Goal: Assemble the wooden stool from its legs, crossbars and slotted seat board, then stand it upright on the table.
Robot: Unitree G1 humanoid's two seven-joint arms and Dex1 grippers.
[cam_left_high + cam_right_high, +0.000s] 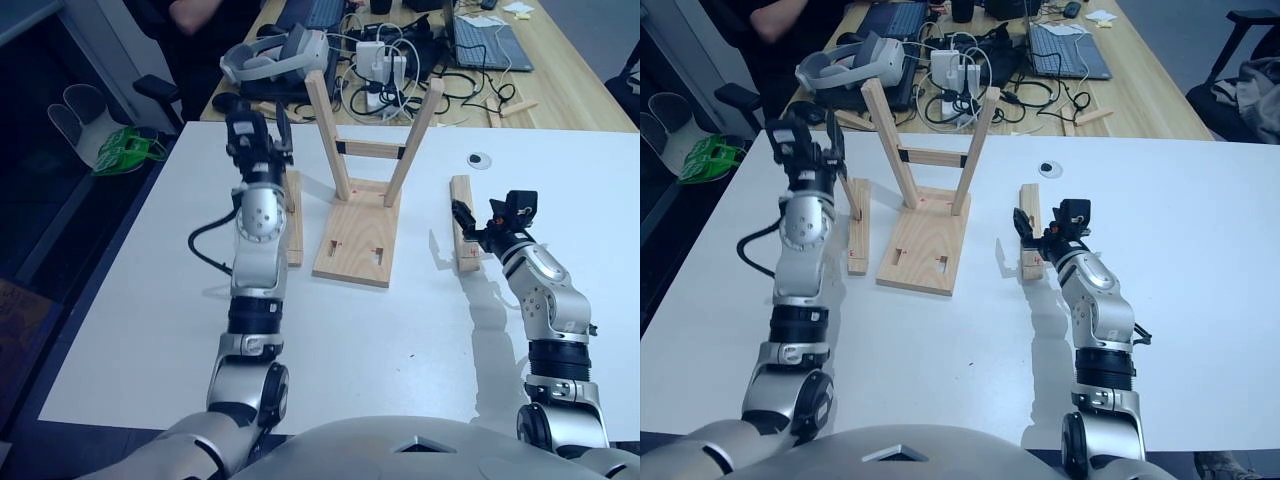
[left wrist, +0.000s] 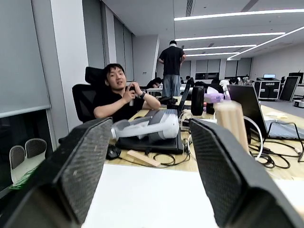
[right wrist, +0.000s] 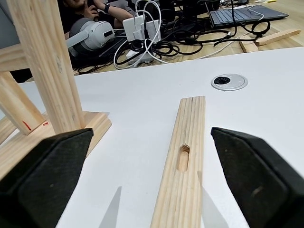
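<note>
Leftmost, the left gripper (image 1: 262, 128) hangs raised above the tabletop (image 1: 150, 320), its fingers (image 2: 80, 166) spread wide and empty. A loose leg (image 1: 294, 215) lies beside that arm, its long axis running away from the robot. In the middle the seat board (image 1: 350, 250) lies flat with two upright legs (image 1: 325, 130) and a crossbar (image 1: 370, 149) standing in it. Further right a second loose leg (image 3: 190, 118) lies the same way. The right gripper (image 3: 152, 142), much the nearer, has its fingers wide on either side of the near end, so closing across the width looks the natural grasp.

Pale wood seat board (image 1: 352, 255), white table (image 1: 130, 320), black fingers (image 2: 71, 175), pale leg (image 3: 183, 190)
</note>
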